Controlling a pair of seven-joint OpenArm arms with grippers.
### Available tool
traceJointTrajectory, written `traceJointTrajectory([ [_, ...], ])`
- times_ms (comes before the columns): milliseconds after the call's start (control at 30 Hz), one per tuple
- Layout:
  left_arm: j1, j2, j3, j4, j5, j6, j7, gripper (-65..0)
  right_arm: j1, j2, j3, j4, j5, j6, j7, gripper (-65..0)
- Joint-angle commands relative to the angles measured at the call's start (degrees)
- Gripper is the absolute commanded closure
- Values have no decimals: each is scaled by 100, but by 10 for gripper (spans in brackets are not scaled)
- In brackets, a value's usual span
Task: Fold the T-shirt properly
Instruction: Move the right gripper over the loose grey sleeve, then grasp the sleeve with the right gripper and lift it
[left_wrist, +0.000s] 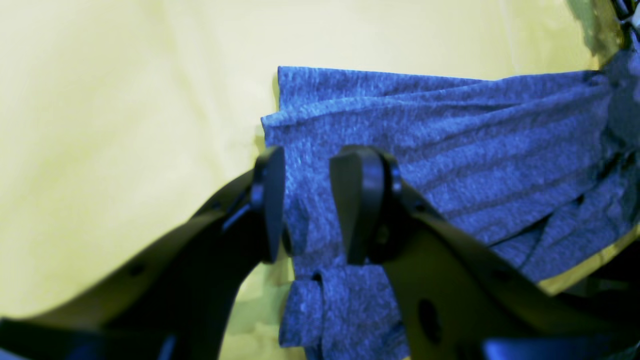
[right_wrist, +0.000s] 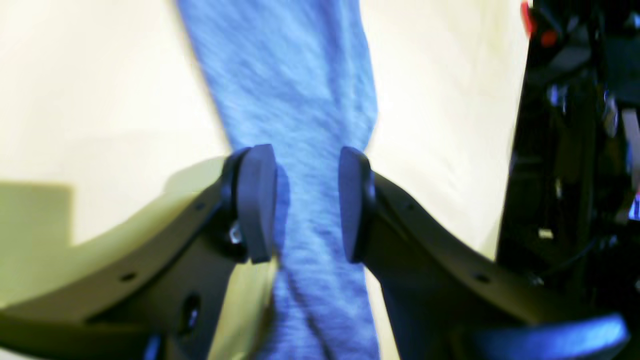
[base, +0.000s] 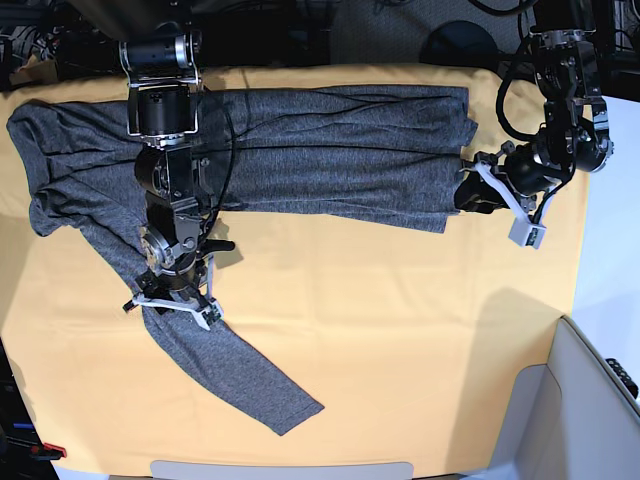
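Meanwhile, both pincers half-open astride the T-shirt (base: 330, 150): left pincer (left_wrist: 307, 205) at its hem, right pincer (right_wrist: 307, 202) around a sleeve.

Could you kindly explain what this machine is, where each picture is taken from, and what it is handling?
It is a robot with two arms. The base view looks down on a surface covered by a yellow-orange cloth, where a dark-grey long-sleeved T-shirt lies partly folded. The other two pictures come from cameras on the wrists. The left end effector straddles the shirt's edge; in the base view it sits on the right. The right end effector straddles a sleeve; from above it is on the left. Neither grips the fabric.
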Motion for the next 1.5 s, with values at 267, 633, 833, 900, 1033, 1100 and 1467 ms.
traceJointTrajectory([
  [267,-75,-59,-48,100,-76,-11,112,-185,106,19,-398,26,-143,-72,-263,-217],
  [633,-75,-50,-48,100,-76,-11,112,-185,246,-78,-363,-721,-907,-72,-368,-218],
  [833,-75,-50,-48,100,-76,-11,112,-185,369,-69,-354,-783,-907,-72,-403,-219],
  [900,-75,-50,-48,100,-76,-11,112,-185,378,-69,-354,-800,-907,-72,-403,-219],
  [1033,-75,-50,-48,100,-76,-11,112,-185,360,-104,-398,-774,-899,-72,-403,-219],
  [1100,-75,-50,-48,100,-76,-11,112,-185,343,-157,-398,-774,-890,-72,-403,-219],
  [1467,-75,-50,-48,100,-76,-11,112,-185,220,-324,-407,-677,-872,-63,-553,-219],
])
